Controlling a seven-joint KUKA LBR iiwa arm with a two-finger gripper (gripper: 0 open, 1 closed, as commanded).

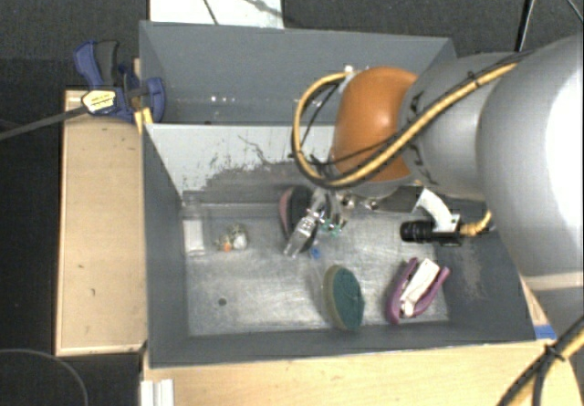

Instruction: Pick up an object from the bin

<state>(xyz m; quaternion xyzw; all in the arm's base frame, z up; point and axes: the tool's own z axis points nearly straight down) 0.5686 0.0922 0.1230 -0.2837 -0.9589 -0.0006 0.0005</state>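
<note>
Camera view: maroon disc (289, 207) just beside pincer (306, 233).

Arm (511, 140) enters from right; orange wrist cover (370, 117) uppermost; end effector (305, 234) angled down-left, low.

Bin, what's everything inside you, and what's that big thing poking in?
Small lump: one, clear with an orange bit, left on the bin floor.
Round flat pad: one, dark green, front middle.
Long clip-like thing: one, purple and white, front right.
Dark rounded thing: one, dark reddish, middle back, partly hidden beside the gripper.
Bin: one, grey metal.
Gripper: one, silvery, low over the bin's middle.
Arm: one, grey with an orange cover, from the right.
</note>
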